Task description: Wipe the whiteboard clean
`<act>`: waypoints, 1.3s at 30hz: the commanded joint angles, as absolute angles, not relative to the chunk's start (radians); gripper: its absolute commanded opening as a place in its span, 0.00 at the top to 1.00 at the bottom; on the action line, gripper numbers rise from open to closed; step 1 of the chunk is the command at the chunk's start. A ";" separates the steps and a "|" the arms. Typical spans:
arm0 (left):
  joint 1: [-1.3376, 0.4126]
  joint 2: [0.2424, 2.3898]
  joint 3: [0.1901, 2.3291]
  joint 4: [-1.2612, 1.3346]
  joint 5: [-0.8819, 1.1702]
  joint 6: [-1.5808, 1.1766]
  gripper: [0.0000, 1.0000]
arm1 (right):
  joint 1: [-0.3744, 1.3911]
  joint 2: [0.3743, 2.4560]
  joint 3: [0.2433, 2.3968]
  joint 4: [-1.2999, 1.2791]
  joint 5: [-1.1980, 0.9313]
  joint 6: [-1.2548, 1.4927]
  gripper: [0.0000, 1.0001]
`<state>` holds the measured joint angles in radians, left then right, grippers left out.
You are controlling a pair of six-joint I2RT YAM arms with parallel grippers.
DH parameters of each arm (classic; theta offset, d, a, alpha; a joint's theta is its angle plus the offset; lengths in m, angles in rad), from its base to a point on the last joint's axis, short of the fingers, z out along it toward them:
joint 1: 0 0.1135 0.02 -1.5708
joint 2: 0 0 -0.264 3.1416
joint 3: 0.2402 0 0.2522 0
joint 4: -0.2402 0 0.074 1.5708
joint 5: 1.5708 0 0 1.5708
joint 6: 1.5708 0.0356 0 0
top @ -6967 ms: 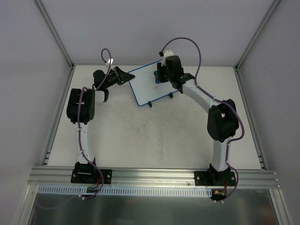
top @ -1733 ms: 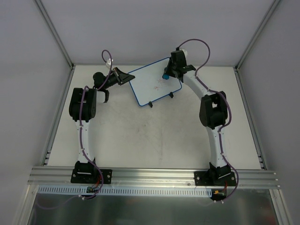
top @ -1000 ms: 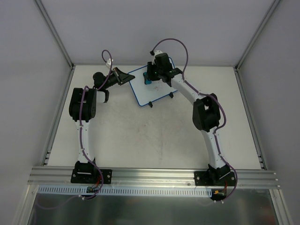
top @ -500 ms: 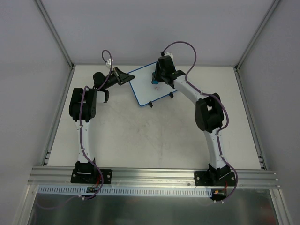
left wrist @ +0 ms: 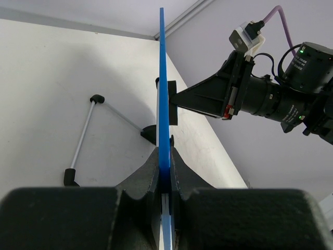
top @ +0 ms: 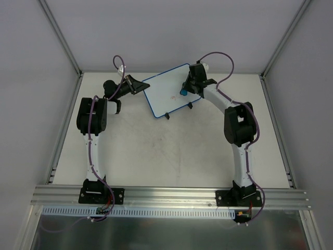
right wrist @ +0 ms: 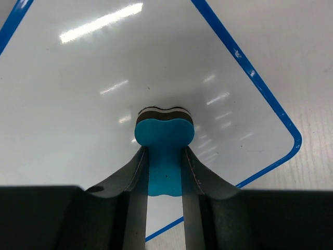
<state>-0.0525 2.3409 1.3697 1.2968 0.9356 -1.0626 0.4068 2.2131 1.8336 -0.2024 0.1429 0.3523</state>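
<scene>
— Found the whiteboard (top: 165, 96) where?
— Far middle of the tabletop (top: 156, 151), tilted, with a faint red scribble (top: 173, 97) on its face.
— And the left end effector (left wrist: 164, 167)?
— Pinched the board's blue rim at its left side.
— And the right end effector (right wrist: 164, 156)?
— Clamped on the blue eraser (right wrist: 164, 133), held against the white face near the right edge.

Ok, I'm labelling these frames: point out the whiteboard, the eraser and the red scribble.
whiteboard (top: 162, 89), top view, white face.
eraser (right wrist: 164, 133), right wrist view, blue top.
red scribble (top: 173, 97), top view, its middle.
</scene>
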 commanded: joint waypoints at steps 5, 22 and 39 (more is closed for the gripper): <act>-0.074 2.299 1.351 1.417 1.048 -1.032 1.00 | 0.402 2.229 1.786 -0.236 0.156 0.373 1.00; -0.075 2.298 1.355 1.416 1.052 -1.029 1.00 | 0.578 2.223 1.830 -0.106 0.117 0.129 1.00; -0.075 2.293 1.353 1.416 1.055 -1.028 1.00 | 0.611 2.258 1.879 -0.133 0.030 0.069 1.00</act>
